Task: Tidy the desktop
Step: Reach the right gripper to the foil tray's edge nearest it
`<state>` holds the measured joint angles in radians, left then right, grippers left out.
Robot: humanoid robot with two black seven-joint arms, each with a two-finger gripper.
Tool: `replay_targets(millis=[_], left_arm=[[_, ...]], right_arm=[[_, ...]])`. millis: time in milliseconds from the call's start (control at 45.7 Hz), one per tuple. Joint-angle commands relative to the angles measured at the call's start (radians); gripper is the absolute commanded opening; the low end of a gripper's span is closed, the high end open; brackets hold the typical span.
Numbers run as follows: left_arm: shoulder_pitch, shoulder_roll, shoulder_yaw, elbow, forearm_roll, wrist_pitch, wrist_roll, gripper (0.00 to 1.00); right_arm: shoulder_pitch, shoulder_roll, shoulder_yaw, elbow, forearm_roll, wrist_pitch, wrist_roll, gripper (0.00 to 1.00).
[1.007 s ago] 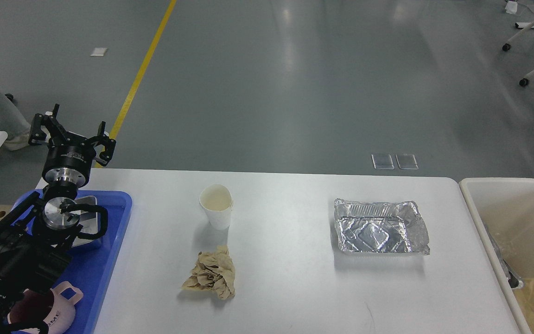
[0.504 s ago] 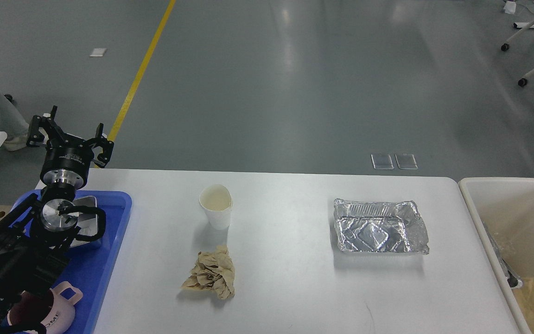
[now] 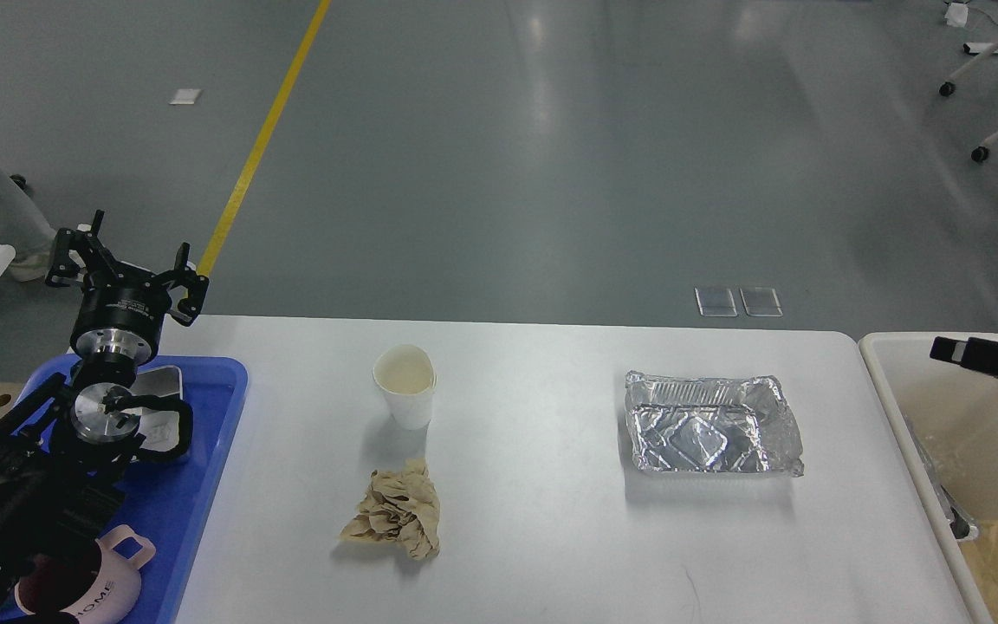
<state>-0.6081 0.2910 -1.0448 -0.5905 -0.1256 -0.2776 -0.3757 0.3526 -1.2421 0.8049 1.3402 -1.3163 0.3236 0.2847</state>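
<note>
On the desktop [image 3: 551, 537] in front of us: 1 paper cup [image 3: 405, 397], 1 crumpled napkin [image 3: 395, 520], 1 foil tray [image 3: 711, 425]. Our left gripper [image 3: 125, 270] hangs w/ fingers apart, empty, above the blue tray [image 3: 213, 416]. Right gripper [image 3: 949, 350] over the bin [image 3: 884, 381]: fingers can't tell.

At the frame's left, the black left arm [image 3: 40, 468] has silver round joint caps, loose black cables, and white lettering on the collar below its two-fingered claw [image 3: 125, 264].
</note>
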Motion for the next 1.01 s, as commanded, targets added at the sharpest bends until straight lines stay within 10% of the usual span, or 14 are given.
replay_targets(millis=[0,985], left_arm=[[0.007,0.002,0.000,0.000,0.001,0.001,0.000,0.97],[0.004,0.005,0.032,0.005,0.003,0.006,-0.009,0.97]], right_arm=[[0.008,0.145,-0.001,-0.111,-0.093,0.008,-0.004,1.00],[0.351,0.825,-0.593,-0.831,-0.351,-0.245,-0.005,0.89]])
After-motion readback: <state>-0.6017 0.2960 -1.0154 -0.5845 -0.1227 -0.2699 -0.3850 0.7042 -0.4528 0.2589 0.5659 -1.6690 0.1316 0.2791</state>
